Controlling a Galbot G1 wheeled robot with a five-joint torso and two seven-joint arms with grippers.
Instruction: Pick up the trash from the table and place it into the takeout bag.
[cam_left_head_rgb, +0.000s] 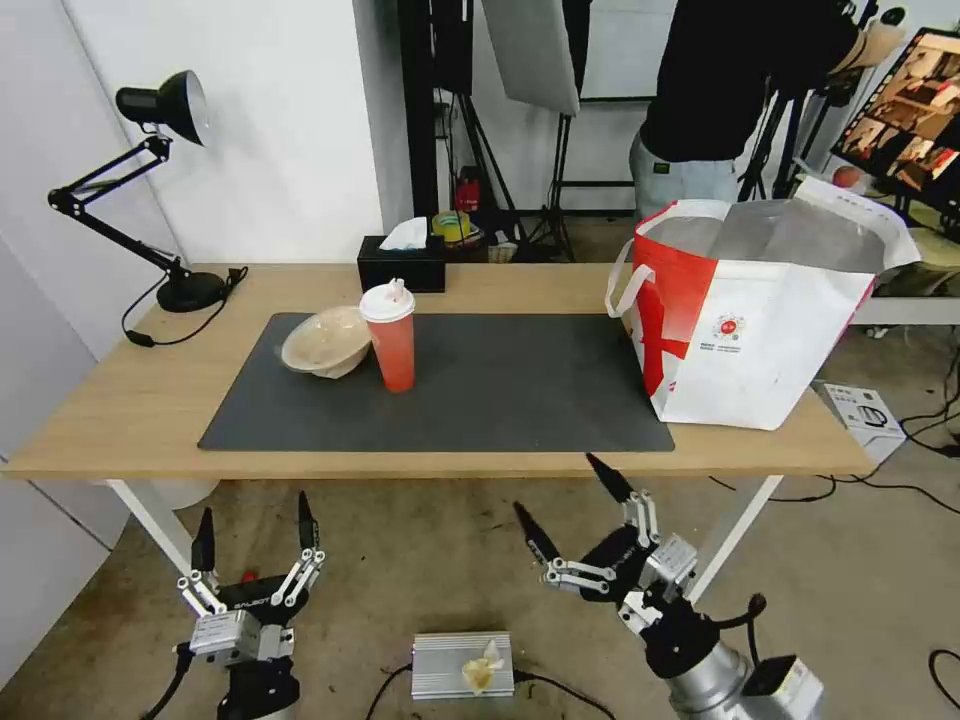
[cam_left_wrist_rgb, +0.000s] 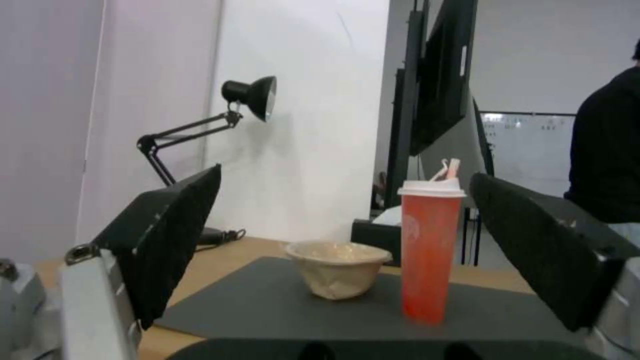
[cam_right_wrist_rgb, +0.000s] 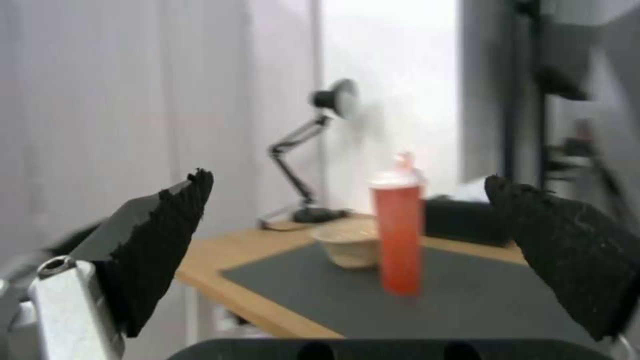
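Observation:
On the table's (cam_left_head_rgb: 120, 410) dark grey mat (cam_left_head_rgb: 500, 385) stands a red drink cup (cam_left_head_rgb: 391, 335) (cam_left_wrist_rgb: 430, 250) (cam_right_wrist_rgb: 397, 232) with a white lid. A beige paper bowl (cam_left_head_rgb: 326, 342) (cam_left_wrist_rgb: 338, 267) (cam_right_wrist_rgb: 348, 245) sits tilted just left of it. The red-and-white takeout bag (cam_left_head_rgb: 760, 310) stands open at the table's right end, its silver lining showing. My left gripper (cam_left_head_rgb: 254, 527) hangs open below the table's front edge at the left. My right gripper (cam_left_head_rgb: 568, 497) is open too, below the front edge near the middle, angled up toward the table.
A black desk lamp (cam_left_head_rgb: 150, 180) stands at the table's back left. A black tissue box (cam_left_head_rgb: 403, 262) sits behind the cup. A silver box (cam_left_head_rgb: 463, 663) lies on the floor between my arms. A person stands behind the bag.

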